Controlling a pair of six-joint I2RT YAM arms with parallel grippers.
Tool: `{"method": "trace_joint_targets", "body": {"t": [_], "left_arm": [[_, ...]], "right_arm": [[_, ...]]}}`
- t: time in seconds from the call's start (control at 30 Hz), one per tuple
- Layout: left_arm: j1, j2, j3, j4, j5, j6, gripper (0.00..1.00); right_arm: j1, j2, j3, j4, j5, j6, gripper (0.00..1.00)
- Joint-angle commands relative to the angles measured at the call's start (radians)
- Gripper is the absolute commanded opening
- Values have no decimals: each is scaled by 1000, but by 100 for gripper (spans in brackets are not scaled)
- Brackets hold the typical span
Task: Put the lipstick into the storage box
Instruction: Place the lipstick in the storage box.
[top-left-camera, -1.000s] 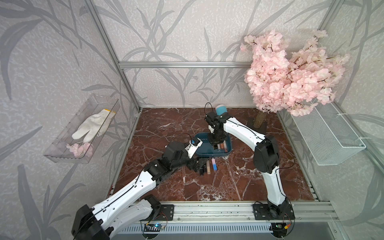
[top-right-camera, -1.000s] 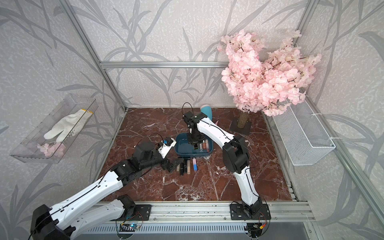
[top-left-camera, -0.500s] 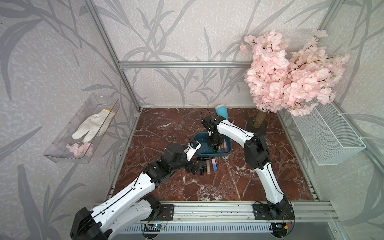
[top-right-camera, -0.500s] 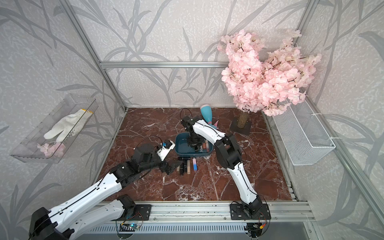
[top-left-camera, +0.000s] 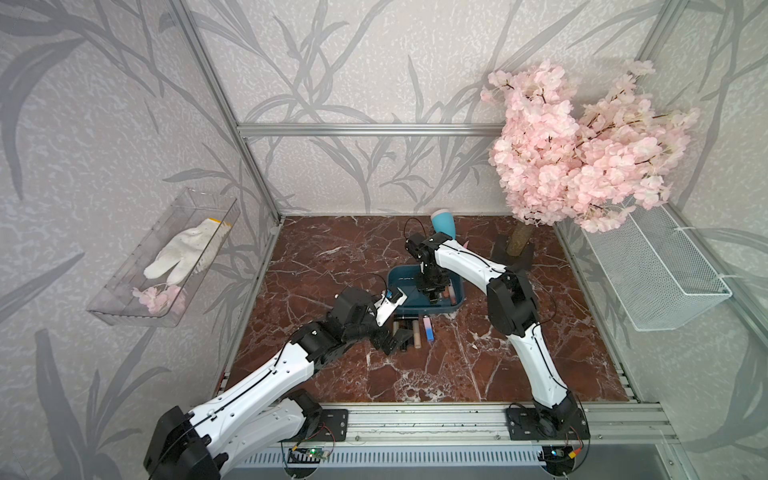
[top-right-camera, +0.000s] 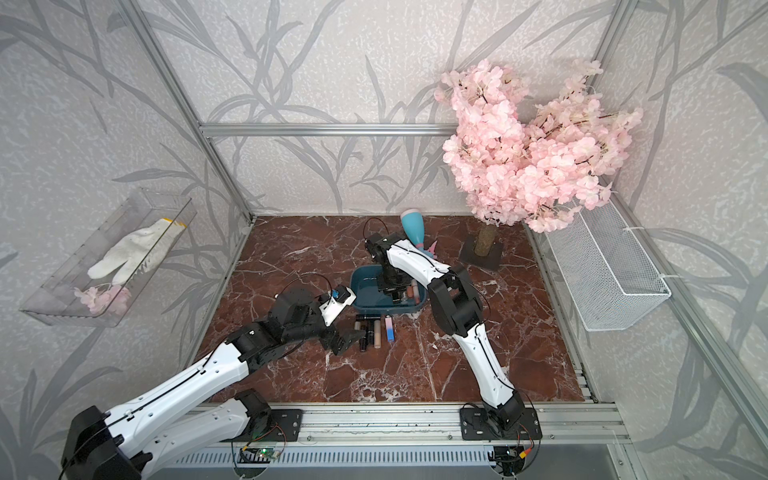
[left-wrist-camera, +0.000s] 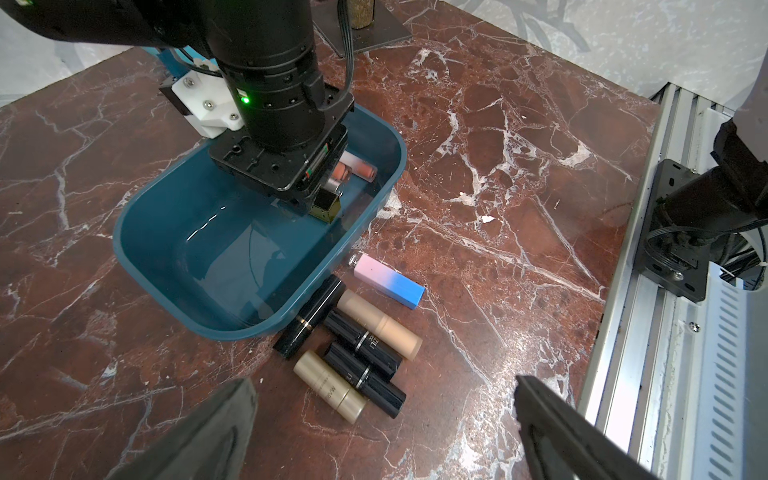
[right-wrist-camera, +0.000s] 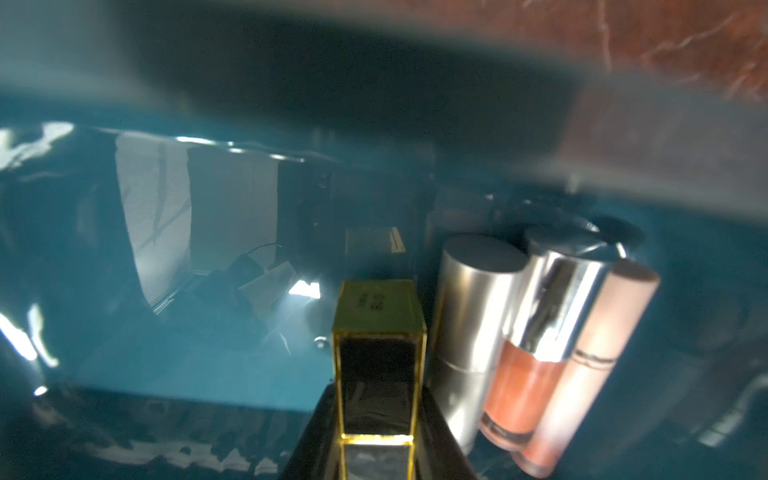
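The storage box (top-left-camera: 405, 279) (top-right-camera: 365, 286) (left-wrist-camera: 232, 249) is a dark teal tub in the middle of the marble floor. My right gripper (right-wrist-camera: 378, 395) (top-left-camera: 432, 293) (top-right-camera: 397, 296) reaches down into it, shut on a square black-and-gold lipstick (right-wrist-camera: 378, 328) (left-wrist-camera: 326, 205). That lipstick hangs low beside a silver tube (right-wrist-camera: 473, 324), an orange gloss (right-wrist-camera: 528, 374) and a pink tube (right-wrist-camera: 598, 353) lying in the box. Several more lipsticks (left-wrist-camera: 365, 340) (top-left-camera: 415, 332) lie on the floor just in front of the box. My left gripper (left-wrist-camera: 384, 384) (top-left-camera: 392, 338) (top-right-camera: 347, 336) stands open and empty over them.
A pink blossom tree (top-left-camera: 582, 158) on a dark base stands at the back right, with a teal vase (top-left-camera: 442, 222) behind the box. A white wire basket (top-left-camera: 652, 270) hangs on the right wall. A clear tray (top-left-camera: 166, 266) with a glove hangs on the left. An aluminium rail (top-left-camera: 415, 419) runs along the front.
My right arm has folded and lowered the held lipstick down into the box. The left gripper has shifted slightly and stays open near the loose lipsticks.
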Motion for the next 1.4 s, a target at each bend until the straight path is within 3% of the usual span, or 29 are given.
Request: {"method": "trace_joint_targets", "body": {"t": [0.0, 0.33, 0.97, 1.37], "left_arm": [[4, 5, 3, 1, 20, 11, 100], [4, 16, 6, 6, 28, 4, 100], [4, 26, 5, 22, 28, -18, 100], [4, 40, 11, 61, 26, -38, 100]], "right_arm": [[-10, 19, 18, -1, 21, 18, 19], [-27, 26, 6, 4, 22, 25, 20], [-37, -9, -46, 28, 21, 24, 37], [-38, -75, -43, 23, 19, 21, 39]]}}
